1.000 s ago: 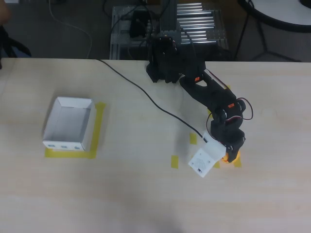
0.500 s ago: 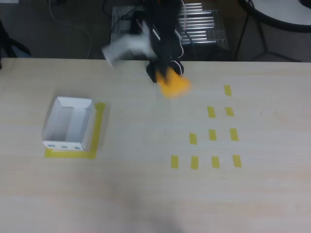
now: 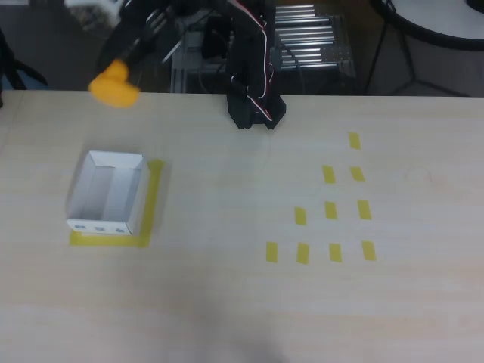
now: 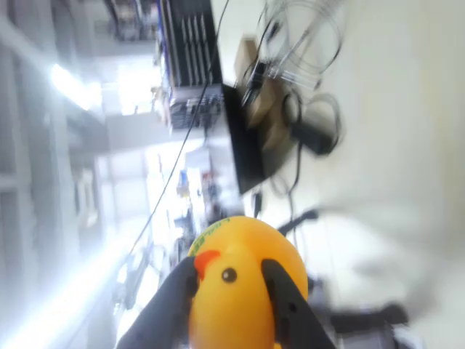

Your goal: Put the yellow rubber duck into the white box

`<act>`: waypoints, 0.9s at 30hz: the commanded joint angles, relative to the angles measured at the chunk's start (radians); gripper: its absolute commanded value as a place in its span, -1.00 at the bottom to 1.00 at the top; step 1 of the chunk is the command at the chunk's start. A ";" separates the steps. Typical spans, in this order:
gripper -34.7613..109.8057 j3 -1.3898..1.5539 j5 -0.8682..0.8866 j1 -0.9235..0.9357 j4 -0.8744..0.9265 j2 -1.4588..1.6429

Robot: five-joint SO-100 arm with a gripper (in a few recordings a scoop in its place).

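We see the yellow rubber duck pinched between the two dark fingers of the end effector, which closes on it from both sides of the head. In the overhead view the duck hangs in the air near the bench's far edge, beyond the white box and not over it. We judge the duck light, soft and rounded, so it could squirm or slip under a hard squeeze; a grip across its widest part seems safest. The box has thin walls and looks easy to nudge. The bench around it lies open, with yellow tape marks well apart to the right.
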 commanded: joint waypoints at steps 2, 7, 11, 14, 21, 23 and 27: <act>-0.52 0.512 -0.057 0.106 -0.380 0.152; -0.52 0.759 -0.141 0.104 -0.522 0.126; -0.52 0.887 -0.195 0.104 -0.574 0.089; -0.52 0.966 -0.209 0.115 -0.646 0.048; -0.52 0.999 -0.213 0.178 -0.726 -0.025; -0.52 0.985 -0.209 0.206 -0.724 -0.040; -0.52 0.956 -0.207 0.250 -0.732 -0.086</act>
